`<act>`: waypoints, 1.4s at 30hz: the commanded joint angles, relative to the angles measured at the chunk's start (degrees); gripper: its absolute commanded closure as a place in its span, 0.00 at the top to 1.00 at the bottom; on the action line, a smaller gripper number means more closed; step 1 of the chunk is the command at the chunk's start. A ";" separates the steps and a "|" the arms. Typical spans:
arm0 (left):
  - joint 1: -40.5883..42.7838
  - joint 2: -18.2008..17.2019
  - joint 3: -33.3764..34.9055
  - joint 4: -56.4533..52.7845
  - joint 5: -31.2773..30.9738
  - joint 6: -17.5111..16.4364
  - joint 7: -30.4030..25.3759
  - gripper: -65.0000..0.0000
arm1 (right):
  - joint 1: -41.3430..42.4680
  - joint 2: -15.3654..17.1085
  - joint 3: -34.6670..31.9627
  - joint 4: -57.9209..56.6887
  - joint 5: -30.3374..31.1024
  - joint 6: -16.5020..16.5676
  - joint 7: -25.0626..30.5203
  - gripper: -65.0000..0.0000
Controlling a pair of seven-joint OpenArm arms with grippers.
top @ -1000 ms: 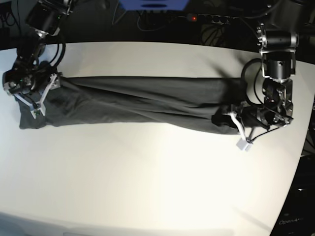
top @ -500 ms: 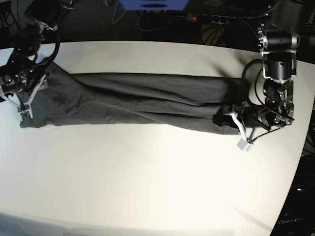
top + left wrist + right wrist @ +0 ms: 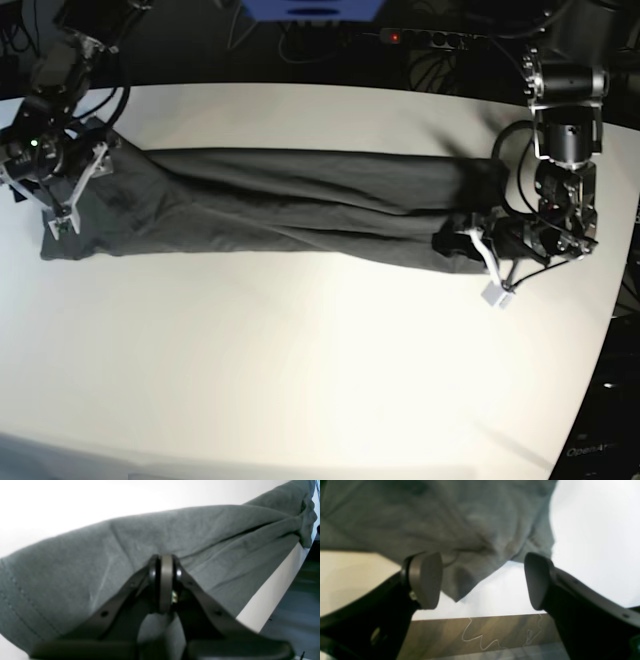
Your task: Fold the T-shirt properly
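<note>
Two robot arms work at opposite ends of a white desk [image 3: 330, 370], with one dark charcoal-grey T-shirt [image 3: 290, 205] stretched between them. The T-shirt lies as a long, narrow, wrinkled band across the far half of the desk, running from near its left edge to near its right edge as the base view shows them.

At the right end of that view, the left gripper [image 3: 480, 262] sits low at the shirt's end, close to the desk's right edge. In the left wrist view, the left gripper's [image 3: 163, 580] two dark pads are pressed together with no gap between them. Grey cloth lies all around and behind the pads, and a fold of it shows below them between the jaws. Whether fabric is actually pinched between the pads cannot be told, since the closed tips hide the spot.

At the left end of the base view, the right gripper [image 3: 68, 190] hangs over the shirt's other end, near the desk's left edge. In the right wrist view, the right gripper's [image 3: 482, 580] pads stand wide apart and hold nothing. A drooping corner of the T-shirt [image 3: 440, 525] shows between and beyond them. Bare white desk is visible through the gap.
</note>
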 commanded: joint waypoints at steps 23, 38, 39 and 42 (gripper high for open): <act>2.15 -0.56 0.48 -1.60 12.25 4.01 7.17 0.06 | 1.12 5.48 -5.57 0.72 7.90 0.14 -0.48 0.74; 2.06 -0.56 0.48 -1.60 12.25 4.01 7.17 0.06 | 5.07 7.41 -8.38 -11.50 8.25 0.14 1.81 0.57; 2.06 -0.56 0.39 -1.60 12.25 4.01 7.17 0.06 | 5.07 7.41 -8.38 -11.59 8.25 0.14 1.81 0.49; 2.06 -0.56 0.39 -1.60 12.16 4.01 7.17 0.06 | 5.07 7.41 -8.38 -11.59 8.16 0.14 1.55 0.23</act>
